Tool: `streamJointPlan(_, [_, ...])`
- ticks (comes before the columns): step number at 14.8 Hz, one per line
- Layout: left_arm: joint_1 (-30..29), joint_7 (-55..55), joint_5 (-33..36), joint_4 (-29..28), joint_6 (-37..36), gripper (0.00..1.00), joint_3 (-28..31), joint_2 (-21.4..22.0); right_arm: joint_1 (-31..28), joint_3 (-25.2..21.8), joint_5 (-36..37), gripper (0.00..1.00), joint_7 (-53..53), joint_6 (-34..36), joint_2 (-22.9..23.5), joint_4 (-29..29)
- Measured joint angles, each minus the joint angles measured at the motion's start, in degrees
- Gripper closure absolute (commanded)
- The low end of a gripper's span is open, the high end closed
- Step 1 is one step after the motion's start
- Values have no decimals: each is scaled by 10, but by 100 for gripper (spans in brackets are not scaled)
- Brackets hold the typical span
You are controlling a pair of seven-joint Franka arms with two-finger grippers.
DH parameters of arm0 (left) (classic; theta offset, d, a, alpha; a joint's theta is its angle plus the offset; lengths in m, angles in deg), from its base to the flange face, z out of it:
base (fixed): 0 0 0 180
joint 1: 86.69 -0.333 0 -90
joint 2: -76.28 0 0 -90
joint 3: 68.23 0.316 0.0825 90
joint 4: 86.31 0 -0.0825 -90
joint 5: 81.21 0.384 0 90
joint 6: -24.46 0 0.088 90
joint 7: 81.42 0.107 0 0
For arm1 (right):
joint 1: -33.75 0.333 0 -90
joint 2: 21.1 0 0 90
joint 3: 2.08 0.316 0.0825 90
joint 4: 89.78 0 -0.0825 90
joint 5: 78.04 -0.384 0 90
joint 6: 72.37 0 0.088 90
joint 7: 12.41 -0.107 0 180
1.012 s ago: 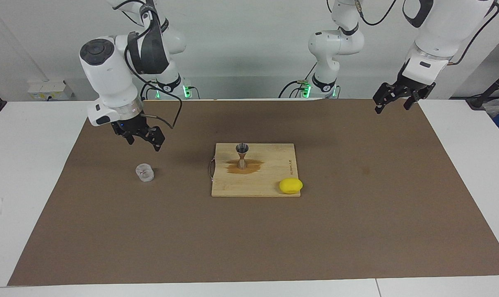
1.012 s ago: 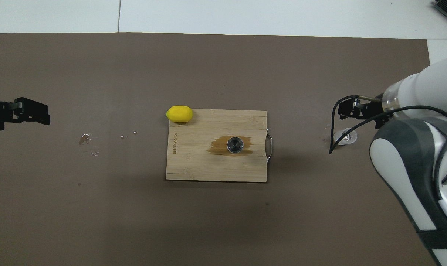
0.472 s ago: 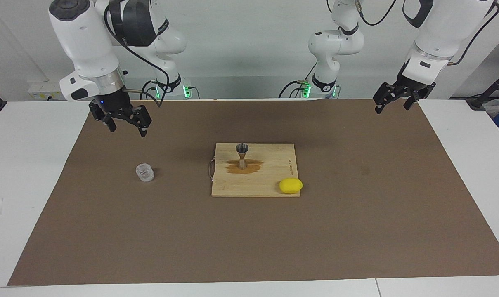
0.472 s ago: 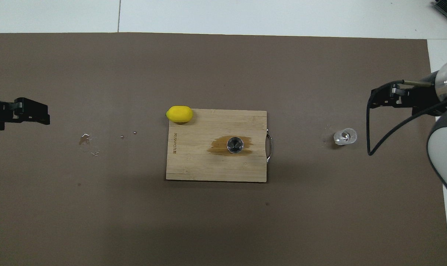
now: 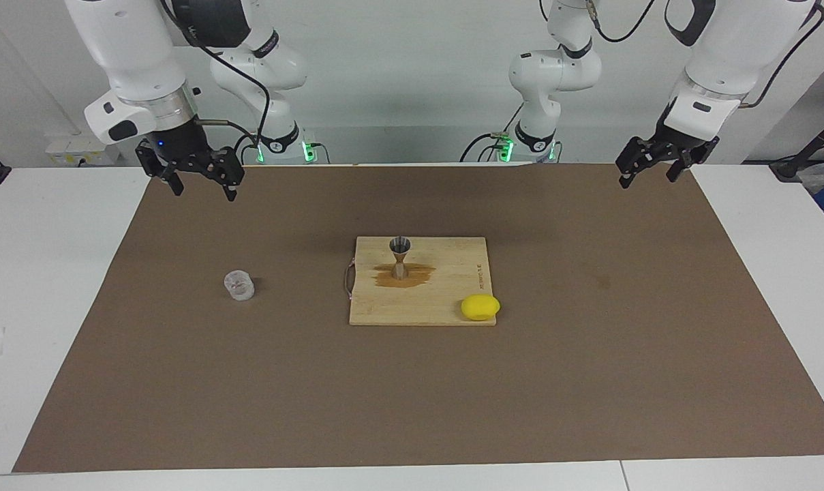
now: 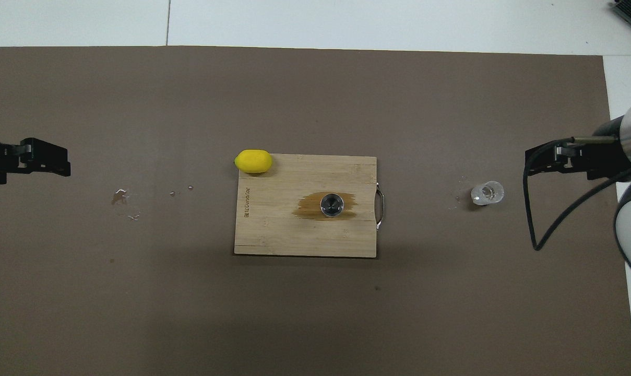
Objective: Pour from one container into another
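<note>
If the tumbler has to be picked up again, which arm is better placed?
Right, probably: its open pincer hangs over the mat at the tumbler's end; the left pincer waits, open, at the other end.

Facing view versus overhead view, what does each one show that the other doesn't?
Only the facing view shows the arm bases, the wall and the jigger in its hourglass profile. Only the overhead view shows the droplets on the mat toward the left arm's end, and looks into the jigger's cup. Both show the wet-stained cutting board, the lemon, the glass tumbler and the empty left end effector and right end effector.
</note>
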Motion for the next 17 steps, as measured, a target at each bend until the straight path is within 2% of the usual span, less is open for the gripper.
streamJointPlan(17, [0, 0, 0, 0, 0, 0, 0, 0, 0, 2, -11, 1, 25, 0, -18, -34])
